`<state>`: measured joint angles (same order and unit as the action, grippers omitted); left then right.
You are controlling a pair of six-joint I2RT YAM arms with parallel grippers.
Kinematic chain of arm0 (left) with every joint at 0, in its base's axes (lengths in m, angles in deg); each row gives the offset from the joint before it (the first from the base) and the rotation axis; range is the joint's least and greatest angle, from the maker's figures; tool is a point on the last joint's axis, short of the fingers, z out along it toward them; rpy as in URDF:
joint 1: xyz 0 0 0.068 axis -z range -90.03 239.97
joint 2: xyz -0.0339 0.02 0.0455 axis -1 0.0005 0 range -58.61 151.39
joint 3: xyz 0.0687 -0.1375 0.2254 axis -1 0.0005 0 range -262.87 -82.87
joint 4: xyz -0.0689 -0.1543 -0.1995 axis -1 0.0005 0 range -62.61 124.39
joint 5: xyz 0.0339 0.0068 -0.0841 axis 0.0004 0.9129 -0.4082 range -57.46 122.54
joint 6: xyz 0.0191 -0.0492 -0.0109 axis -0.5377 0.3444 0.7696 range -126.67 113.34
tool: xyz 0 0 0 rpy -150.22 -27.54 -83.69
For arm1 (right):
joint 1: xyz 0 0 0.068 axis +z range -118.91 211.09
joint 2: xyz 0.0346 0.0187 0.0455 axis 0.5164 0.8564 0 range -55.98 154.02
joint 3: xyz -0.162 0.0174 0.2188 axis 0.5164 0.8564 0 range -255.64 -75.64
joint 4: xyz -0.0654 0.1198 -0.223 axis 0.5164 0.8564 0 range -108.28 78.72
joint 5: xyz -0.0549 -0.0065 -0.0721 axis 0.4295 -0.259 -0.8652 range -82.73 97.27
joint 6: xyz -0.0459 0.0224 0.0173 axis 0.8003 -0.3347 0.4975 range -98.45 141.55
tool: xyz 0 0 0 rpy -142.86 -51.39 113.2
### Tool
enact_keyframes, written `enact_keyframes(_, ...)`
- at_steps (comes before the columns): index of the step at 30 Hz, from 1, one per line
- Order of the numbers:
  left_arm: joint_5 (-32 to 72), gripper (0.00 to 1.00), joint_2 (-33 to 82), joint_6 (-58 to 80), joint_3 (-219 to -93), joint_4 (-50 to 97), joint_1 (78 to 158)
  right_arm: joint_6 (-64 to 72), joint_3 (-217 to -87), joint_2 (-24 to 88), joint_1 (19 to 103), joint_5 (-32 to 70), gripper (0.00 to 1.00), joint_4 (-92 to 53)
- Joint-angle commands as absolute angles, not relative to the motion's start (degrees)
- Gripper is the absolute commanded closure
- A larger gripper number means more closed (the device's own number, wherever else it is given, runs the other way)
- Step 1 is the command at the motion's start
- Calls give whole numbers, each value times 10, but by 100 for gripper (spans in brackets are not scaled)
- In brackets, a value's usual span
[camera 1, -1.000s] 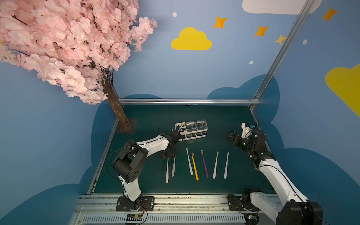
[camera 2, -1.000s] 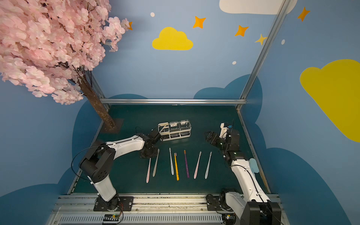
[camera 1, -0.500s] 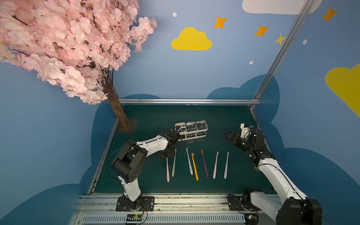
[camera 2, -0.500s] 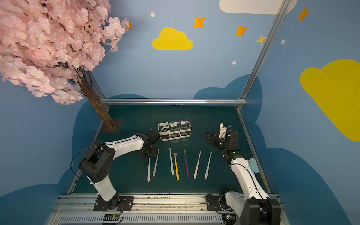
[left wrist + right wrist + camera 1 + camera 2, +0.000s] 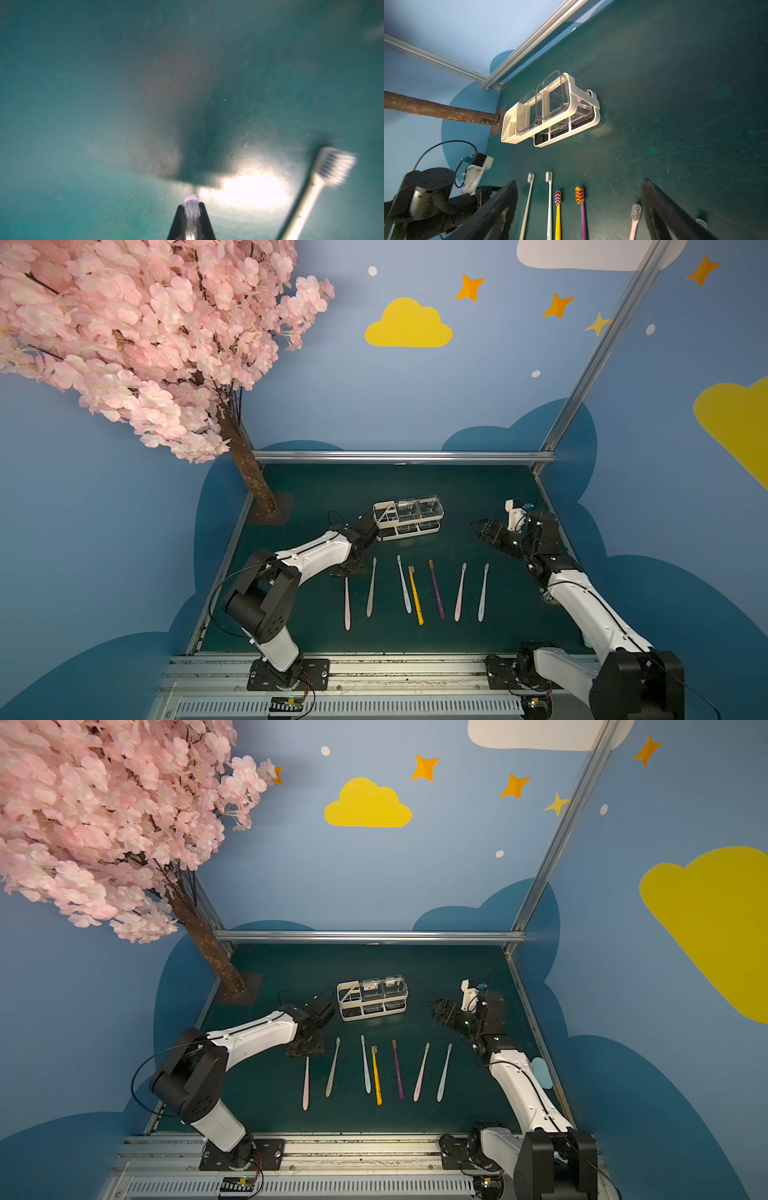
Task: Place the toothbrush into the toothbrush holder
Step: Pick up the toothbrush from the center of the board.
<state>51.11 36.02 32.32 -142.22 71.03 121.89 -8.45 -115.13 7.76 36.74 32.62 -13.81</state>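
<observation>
Several toothbrushes lie in a row on the dark green mat. My left gripper is down on the leftmost one, a pink toothbrush. In the left wrist view the gripper is shut on that brush's bristled head, and its pink tip pokes out past the fingers. The white wire toothbrush holder, with two clear cups, stands just behind the row. My right gripper hangs open and empty to the right of the holder, above the mat.
Beside the held brush lie a beige brush, a white one, a yellow one, a purple one, a second pink one and a pale one. A tree trunk stands back left. A metal rail bounds the rear.
My left gripper has shifted the held pink toothbrush a little to the left. The right arm has drifted very slightly and stays open.
</observation>
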Motion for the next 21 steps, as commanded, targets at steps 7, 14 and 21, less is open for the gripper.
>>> enact_keyframes(7,512,97,317,313,-1443,727,1218,-65,-1180,99,388,361,8,-140)
enact_keyframes(14,505,97,301,313,-1444,729,1218,-53,-1193,124,412,405,8,-151)
enact_keyframes(21,493,98,262,310,-1450,738,1218,-27,-1214,148,461,450,8,-155)
